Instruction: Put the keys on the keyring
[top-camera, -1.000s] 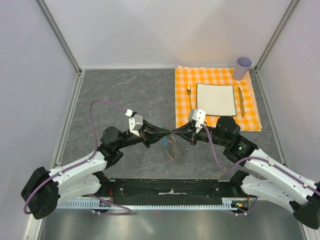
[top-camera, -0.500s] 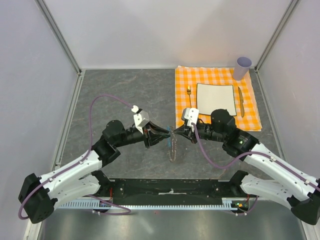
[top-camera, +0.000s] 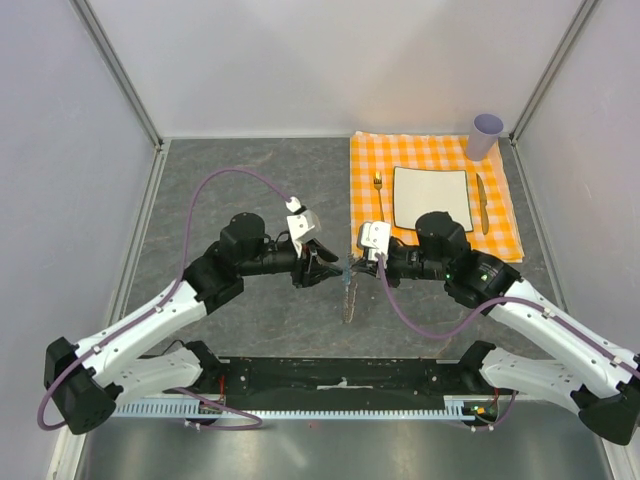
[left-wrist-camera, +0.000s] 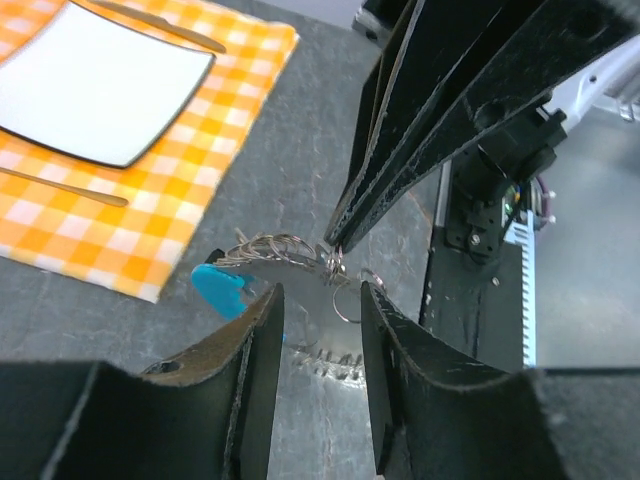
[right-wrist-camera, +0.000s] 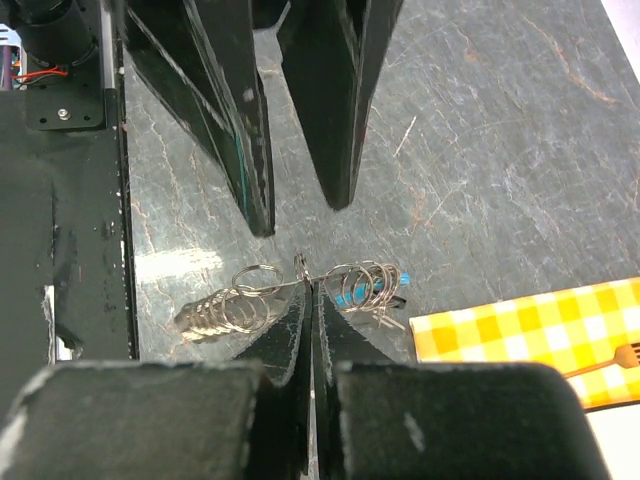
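Observation:
The keyring (right-wrist-camera: 250, 300) is a string of thin metal rings with a bright-blue tag (right-wrist-camera: 352, 296). It hangs above the grey table. My right gripper (right-wrist-camera: 311, 288) is shut on its middle, with coils of rings on either side. A small grey metal piece (right-wrist-camera: 386, 320) hangs under the right coil; I cannot tell whether it is a key. My left gripper (left-wrist-camera: 320, 300) is open and empty, its fingers (right-wrist-camera: 240, 130) just short of the rings (left-wrist-camera: 270, 247). From above, the two grippers (top-camera: 328, 268) (top-camera: 352, 268) face each other and the chain (top-camera: 347, 298) dangles below.
An orange checked cloth (top-camera: 500, 230) at the back right carries a white square plate (top-camera: 432, 197), a fork (top-camera: 379, 190) and a knife (top-camera: 481, 203). A lilac cup (top-camera: 485, 135) stands at its far corner. Grey walls enclose the table.
The left arm's wrist and elbow have moved right and back. The right wrist has shifted slightly left. The two grippers stay close together and the chain still dangles below them.

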